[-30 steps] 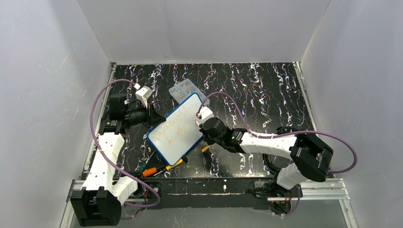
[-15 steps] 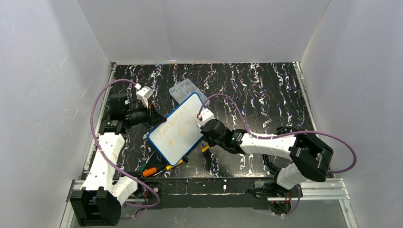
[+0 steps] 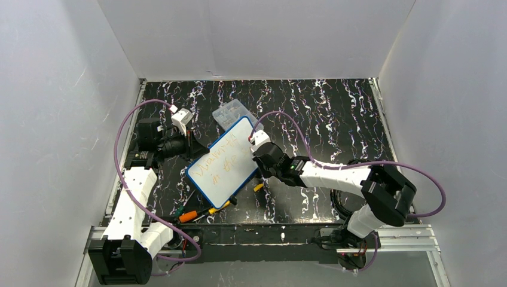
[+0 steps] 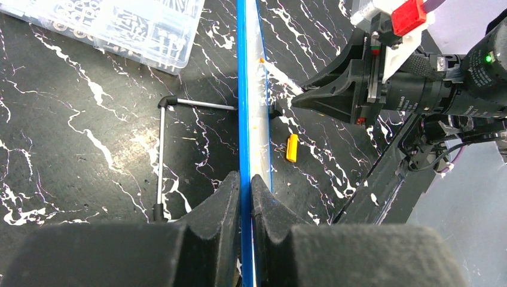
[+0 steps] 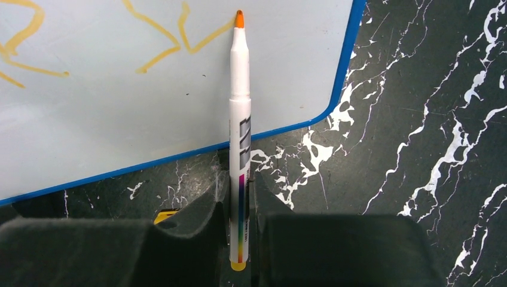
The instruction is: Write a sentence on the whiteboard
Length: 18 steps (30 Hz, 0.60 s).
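With my left end effector [image 4: 245, 181] clamping the board [image 3: 212, 181] mid-desk and my right [image 5: 239, 197], at its 3 o'clock, pinching the marker [image 5: 240, 113], I'm risking pressing too hard and twisting the board loose.

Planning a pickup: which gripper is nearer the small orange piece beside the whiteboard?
Right. The right gripper, holding the marker, is just beyond the piece; the left gripper clamps the whiteboard at its opposite edge.

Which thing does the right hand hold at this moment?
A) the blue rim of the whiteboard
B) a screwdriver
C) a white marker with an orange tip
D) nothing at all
C: in the right wrist view, the right hand is shut on a white marker, its orange tip over the whiteboard.
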{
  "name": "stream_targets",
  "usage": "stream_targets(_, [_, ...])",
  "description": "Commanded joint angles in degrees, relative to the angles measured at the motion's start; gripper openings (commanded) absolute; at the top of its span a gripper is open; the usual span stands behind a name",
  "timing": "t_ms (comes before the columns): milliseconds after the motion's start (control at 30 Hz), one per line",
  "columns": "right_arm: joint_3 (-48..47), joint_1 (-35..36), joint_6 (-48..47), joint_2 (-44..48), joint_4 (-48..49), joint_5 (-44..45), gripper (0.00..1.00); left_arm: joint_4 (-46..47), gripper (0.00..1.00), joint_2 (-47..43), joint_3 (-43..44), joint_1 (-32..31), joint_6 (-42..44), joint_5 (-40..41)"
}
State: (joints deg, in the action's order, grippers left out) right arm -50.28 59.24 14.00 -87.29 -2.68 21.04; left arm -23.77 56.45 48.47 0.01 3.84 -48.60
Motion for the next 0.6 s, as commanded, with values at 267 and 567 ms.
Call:
stream_targets(267, [-1.9,-0.1,-1.0,-1.1,0.5,-1.8,0.01,-1.5,0.0,-1.1,-0.1,-0.8,0.3,-2.3])
stream_targets(567, [1.6,-0.2,1.9,-0.4,-0.1,-2.8,0.01,-1.5,0.0,-1.2,-0.1,-0.8,0.3,-2.3])
